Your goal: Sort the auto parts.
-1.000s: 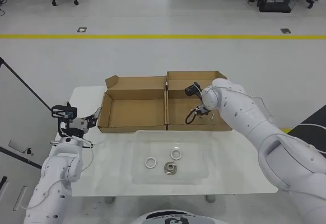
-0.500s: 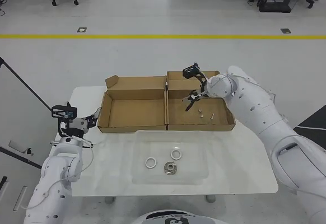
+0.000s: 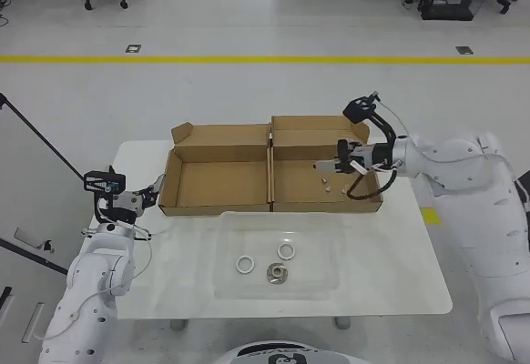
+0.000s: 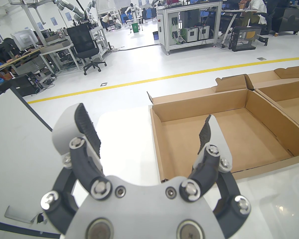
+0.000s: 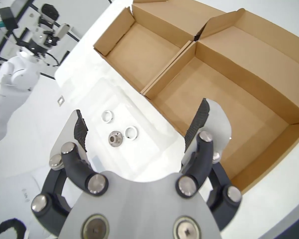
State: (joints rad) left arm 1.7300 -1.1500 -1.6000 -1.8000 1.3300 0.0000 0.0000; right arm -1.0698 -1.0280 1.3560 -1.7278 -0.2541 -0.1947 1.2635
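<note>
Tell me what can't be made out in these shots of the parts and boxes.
Top view: the small parts in the right box are too small to tell their kind.
Right wrist view: a finger of the right gripper hides part of that box's floor.
Left wrist view: the picture's edge cuts off the right box, and the left gripper covers the near table.
</note>
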